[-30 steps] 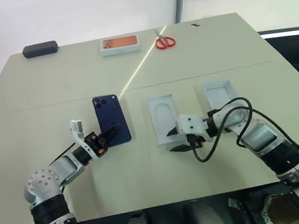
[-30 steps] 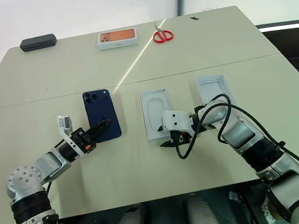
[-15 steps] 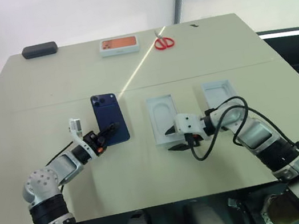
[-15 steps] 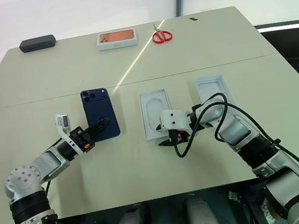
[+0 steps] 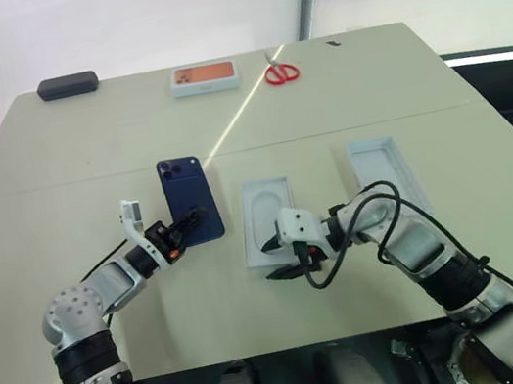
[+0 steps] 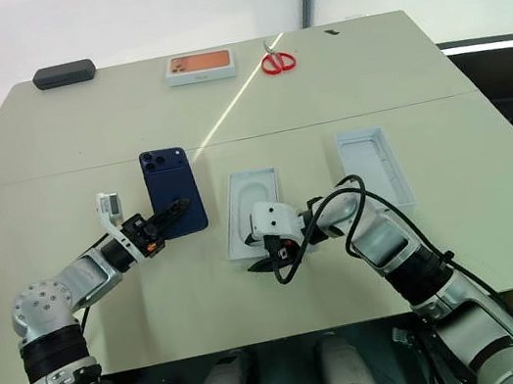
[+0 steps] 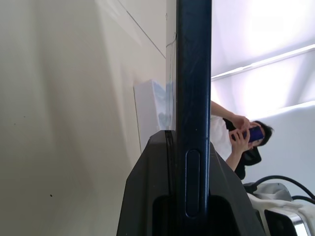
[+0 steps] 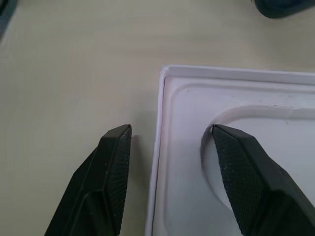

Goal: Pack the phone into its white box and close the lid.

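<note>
**A:** Where's the phone (image 5: 189,199)?

**B:** In the left claw (image 5: 184,232). The claw is clamped on the phone's left long edge, toward its near end, and the wrist view shows the edge squeezed between both fingers. The rest of the phone reaches away from the claw, back up, camera bump at the far end. It sits low over the table (image 5: 86,182). I can't quite tell whether it lies flat or is a touch raised.

**A:** And the right claw (image 5: 275,259)?

**B:** Its fingers stand apart, holding nothing. It straddles the near corner of the insert (image 5: 270,211). One finger (image 8: 115,162) is outside the rim over bare table. The other (image 8: 241,167) is inside, at the edge of the oval recess. Neither one presses the rim.

**A:** How do the two claws sit?

**B:** The insert lies between them, just beyond the right claw and off the phone's right side.

**A:** Any other box parts?

**B:** An open white shell (image 5: 382,170) is well to the right claw's outer side, past its arm. It's the box or the lid.

**A:** Further out?

**B:** Far beyond both claws, along the back edge, there's a dark case (image 5: 69,85), an orange-topped box (image 5: 204,77) and red scissors (image 5: 282,72).
</note>
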Tool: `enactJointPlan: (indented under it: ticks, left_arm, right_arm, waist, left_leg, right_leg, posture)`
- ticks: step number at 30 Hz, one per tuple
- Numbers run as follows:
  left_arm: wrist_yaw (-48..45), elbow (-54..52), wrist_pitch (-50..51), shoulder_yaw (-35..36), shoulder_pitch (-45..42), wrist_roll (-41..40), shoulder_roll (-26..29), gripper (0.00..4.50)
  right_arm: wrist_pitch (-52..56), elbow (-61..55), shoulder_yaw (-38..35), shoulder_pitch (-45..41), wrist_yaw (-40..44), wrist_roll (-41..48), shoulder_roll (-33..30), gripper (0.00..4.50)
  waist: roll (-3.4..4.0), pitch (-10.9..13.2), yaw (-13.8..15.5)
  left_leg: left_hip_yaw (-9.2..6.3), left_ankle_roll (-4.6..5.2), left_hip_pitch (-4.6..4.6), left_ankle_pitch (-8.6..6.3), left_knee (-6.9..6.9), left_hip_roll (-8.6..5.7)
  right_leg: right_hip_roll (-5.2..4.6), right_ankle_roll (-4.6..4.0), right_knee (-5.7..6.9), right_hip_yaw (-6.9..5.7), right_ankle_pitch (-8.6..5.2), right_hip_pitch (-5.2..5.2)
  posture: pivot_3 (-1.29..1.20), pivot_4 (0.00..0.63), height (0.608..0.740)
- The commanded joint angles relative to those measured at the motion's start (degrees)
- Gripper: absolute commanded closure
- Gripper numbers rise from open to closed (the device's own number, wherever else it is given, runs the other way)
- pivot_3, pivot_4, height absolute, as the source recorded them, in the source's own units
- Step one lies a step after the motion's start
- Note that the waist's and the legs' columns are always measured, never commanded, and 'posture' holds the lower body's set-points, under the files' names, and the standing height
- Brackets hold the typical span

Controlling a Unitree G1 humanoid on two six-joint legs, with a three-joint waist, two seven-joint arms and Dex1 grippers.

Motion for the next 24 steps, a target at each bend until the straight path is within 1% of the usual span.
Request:
enactJointPlan:
  ticks: [1,11,17,20,24]
  left_arm:
    - [-1.24,-3.76,0.39,-0.32,-1.26,-3.87,0.13,4.50]
    - [-0.66,-4.70,0.98,-2.13,-0.22,-5.38,-0.08,4.50]
    - [-0.54,-4.91,0.76,-3.15,0.27,-5.59,-0.24,4.50]
    - [-0.42,-5.31,0.86,-3.51,0.53,-5.96,-0.36,4.50]
    - [-0.45,-5.71,1.79,-3.83,0.82,-6.91,-0.19,4.50]
  right_arm:
    - [-1.03,-2.62,0.88,0.01,0.30,0.14,-0.38,1.75]
    - [-5.22,-2.54,0.45,0.39,2.33,0.51,-3.80,1.75]
    - [-10.47,1.55,0.86,-0.81,1.49,-1.75,-3.86,1.75]
    - [-11.19,1.44,-0.29,-1.20,1.56,-0.38,-3.06,1.75]
    - [-9.07,-1.03,-2.12,-1.13,2.33,2.79,-2.86,1.75]
  waist:
    - [0.00,0.00,0.01]
    - [0.00,0.00,0.05]
    - [0.00,0.00,0.01]
    - [0.00,0.00,0.01]
    - [-0.01,0.00,0.05]
  left_leg:
    - [0.00,0.00,0.00,0.00,0.00,-0.01]
    - [0.01,0.00,0.00,0.00,0.00,-0.01]
    - [0.02,0.00,0.00,0.00,0.01,-0.01]
    - [0.02,0.00,0.00,0.00,0.01,-0.01]
    - [0.00,0.00,-0.01,0.00,0.00,0.00]
  right_leg:
    - [-0.01,0.00,0.00,0.00,0.00,0.00]
    - [0.00,0.00,0.00,0.00,0.00,0.01]
    - [0.01,0.00,0.00,0.00,0.00,0.01]
    - [0.02,0.00,0.01,0.00,0.00,0.01]
    - [0.01,0.00,0.00,0.00,0.00,0.01]
  posture:
    - [0.00,0.150,0.740]
    - [0.00,0.150,0.740]
    - [0.00,0.150,0.740]
    - [0.00,0.150,0.740]
    - [0.00,0.150,0.740]
